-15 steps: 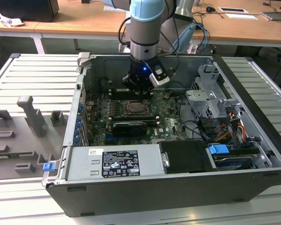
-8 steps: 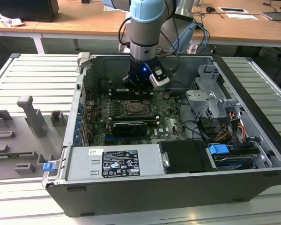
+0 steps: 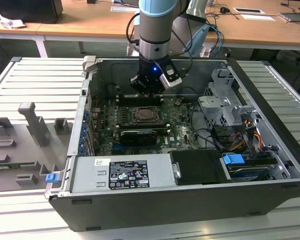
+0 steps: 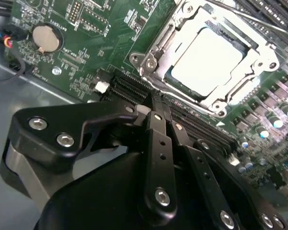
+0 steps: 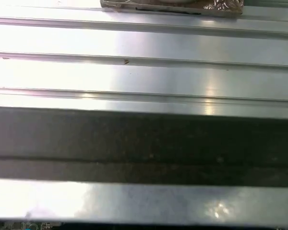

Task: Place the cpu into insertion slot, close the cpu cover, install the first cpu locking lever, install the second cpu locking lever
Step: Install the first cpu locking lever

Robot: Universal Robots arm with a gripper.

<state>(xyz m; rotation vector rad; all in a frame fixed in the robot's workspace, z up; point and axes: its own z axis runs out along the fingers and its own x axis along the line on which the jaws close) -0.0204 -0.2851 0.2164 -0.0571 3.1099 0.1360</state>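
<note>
One arm reaches straight down into the open computer case (image 3: 270, 165), its gripper (image 4: 159, 111) pressed together and empty just beside the insertion slot (image 4: 209, 57), where the cpu (image 4: 209, 53) lies under the closed cpu cover (image 4: 158, 52).

The cpu (image 4: 209, 60) shows a pale silver-grey top inside the shiny silver cpu cover (image 4: 182, 28). At its nine o'clock spreads the green circuit board (image 4: 91, 43). The gripper (image 4: 156, 103) is matt black, the arm (image 3: 157, 10) light blue.
</note>
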